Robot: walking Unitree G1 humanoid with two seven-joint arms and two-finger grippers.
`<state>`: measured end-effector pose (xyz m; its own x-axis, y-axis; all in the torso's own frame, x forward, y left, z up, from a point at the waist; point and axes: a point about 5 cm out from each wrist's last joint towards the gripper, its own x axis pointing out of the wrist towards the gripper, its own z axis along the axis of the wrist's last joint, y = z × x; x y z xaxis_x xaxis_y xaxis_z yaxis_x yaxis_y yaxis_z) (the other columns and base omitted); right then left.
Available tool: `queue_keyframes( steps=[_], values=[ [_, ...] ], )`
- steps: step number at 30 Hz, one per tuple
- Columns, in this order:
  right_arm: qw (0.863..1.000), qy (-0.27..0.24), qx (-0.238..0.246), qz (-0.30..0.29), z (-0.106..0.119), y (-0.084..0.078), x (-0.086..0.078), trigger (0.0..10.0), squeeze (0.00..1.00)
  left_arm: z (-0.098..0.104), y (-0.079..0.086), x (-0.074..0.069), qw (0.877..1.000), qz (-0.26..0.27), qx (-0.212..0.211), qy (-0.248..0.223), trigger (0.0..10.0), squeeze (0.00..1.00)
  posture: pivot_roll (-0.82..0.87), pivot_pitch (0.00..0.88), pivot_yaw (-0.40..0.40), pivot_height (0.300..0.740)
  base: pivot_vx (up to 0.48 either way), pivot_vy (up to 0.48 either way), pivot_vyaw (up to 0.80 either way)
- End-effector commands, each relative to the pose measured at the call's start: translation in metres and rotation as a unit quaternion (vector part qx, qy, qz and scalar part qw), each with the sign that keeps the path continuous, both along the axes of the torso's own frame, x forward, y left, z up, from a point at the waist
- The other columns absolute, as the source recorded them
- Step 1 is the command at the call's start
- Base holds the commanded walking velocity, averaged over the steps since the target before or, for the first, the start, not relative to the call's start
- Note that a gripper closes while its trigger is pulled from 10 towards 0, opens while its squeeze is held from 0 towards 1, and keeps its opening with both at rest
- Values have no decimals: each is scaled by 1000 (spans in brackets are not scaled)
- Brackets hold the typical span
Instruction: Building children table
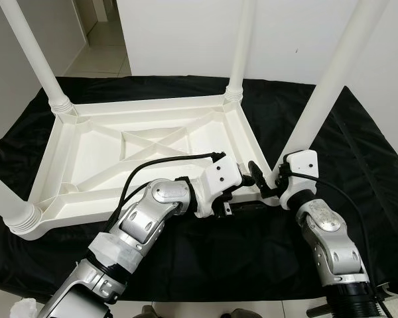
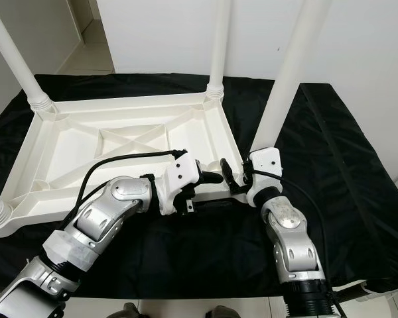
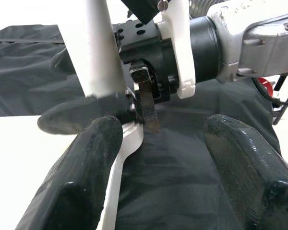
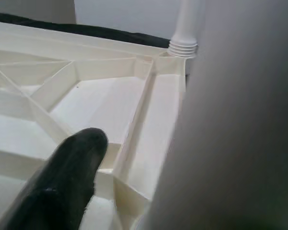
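A white plastic children's table (image 1: 86, 152) lies upside down on a black cloth, its legs pointing up. My right gripper (image 1: 268, 180) is at the near right corner, open around the base of the near right leg (image 1: 325, 86). In the left wrist view its black fingers (image 3: 81, 115) sit on either side of that leg (image 3: 98, 48). My left gripper (image 1: 247, 189) reaches in from the left to the same corner and is open. One of its fingers (image 3: 81, 167) rests against the table's rim, the other over the cloth. The right wrist view has the leg (image 4: 240, 120) blurred and close.
The black cloth (image 1: 358, 152) covers the whole work surface, with its front edge just below my arms. Three other legs stand upright: far right (image 1: 241, 46), far left (image 1: 33, 53), near left (image 1: 3, 199). A white wall is behind, and a doorway (image 1: 99, 40) at the far left.
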<state>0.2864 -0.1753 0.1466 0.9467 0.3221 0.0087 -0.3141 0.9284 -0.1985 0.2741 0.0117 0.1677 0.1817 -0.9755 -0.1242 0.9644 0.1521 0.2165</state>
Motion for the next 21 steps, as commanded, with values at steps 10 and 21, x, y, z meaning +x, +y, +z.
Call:
queue_keyframes(
  steps=[10, 21],
  values=[
    [998, 55, 20, 37, -21, 0, -6, 0, 0, 2, 2, -1, 1000, -7, 9, 0, 10000, 0, -46, 0, 12, 740, 0, 0, 0],
    [996, 57, 50, -52, -25, 3, -4, 10000, 0, 1, 1, -2, 1000, -11, 11, 2, 10000, 0, -55, 2, 18, 740, 0, 0, 0]
  ],
)
